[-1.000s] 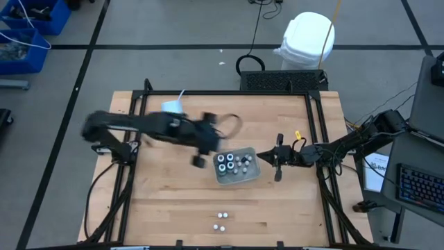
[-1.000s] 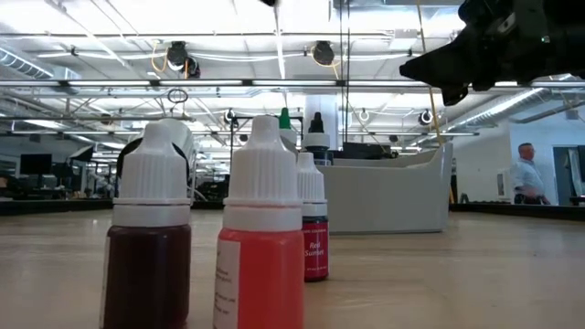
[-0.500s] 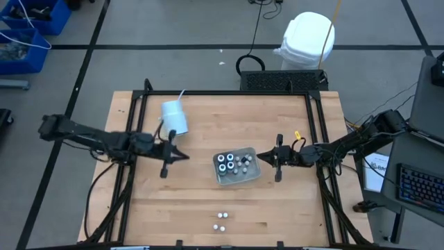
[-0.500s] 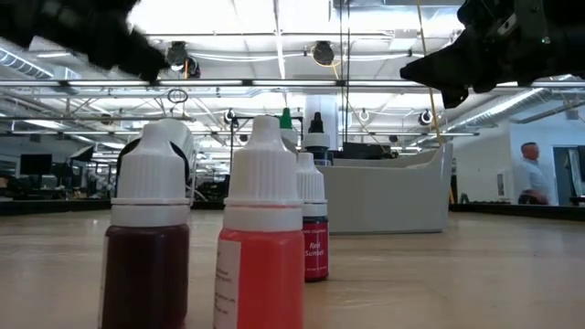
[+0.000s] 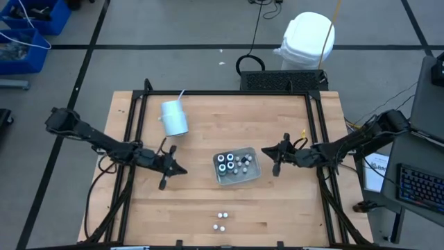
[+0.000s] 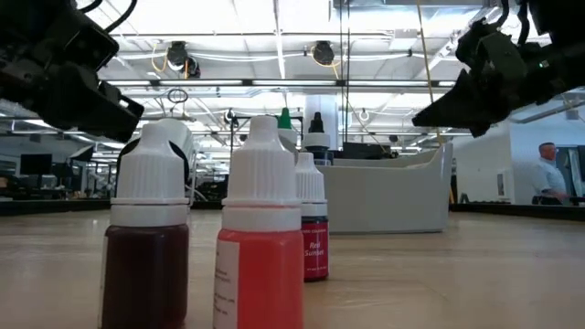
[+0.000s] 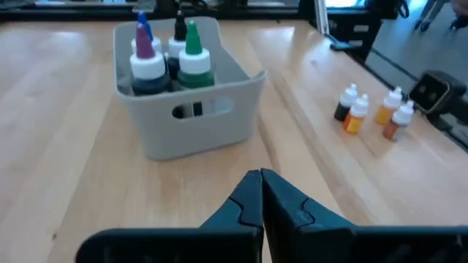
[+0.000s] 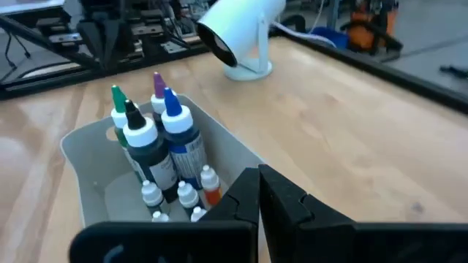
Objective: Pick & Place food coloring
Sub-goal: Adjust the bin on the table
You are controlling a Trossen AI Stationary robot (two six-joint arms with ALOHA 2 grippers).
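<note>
Overhead arrangement. A wooden table carries a grey square tray near its centre. Inside the tray stand 4 larger dark bottles with coloured tips, grouped toward the side nearer the left arm, and several tiny white-capped bottles beside them; the right wrist view shows the same contents, the large bottles upright and the small ones low against the tray wall.

Loose food coloring. A small group of tiny bottles stands on the bare table near the front edge, well apart from the tray. The left wrist view counts 4 of them, with dark, orange and amber bodies. In the low view 3 fill the foreground: a dark red one, a coral one and a smaller red-labelled one behind.

Left gripper. It hovers over open table to the tray's left, apart from every bottle; its fingers are pressed together and grasp nothing.

Right gripper. It sits just beside the tray's right wall, clear of the contents; its fingers meet tip to tip, empty.

Other objects. A white lamp-like device with a cable stands on the table behind the left gripper. A person stands in the room beyond.
</note>
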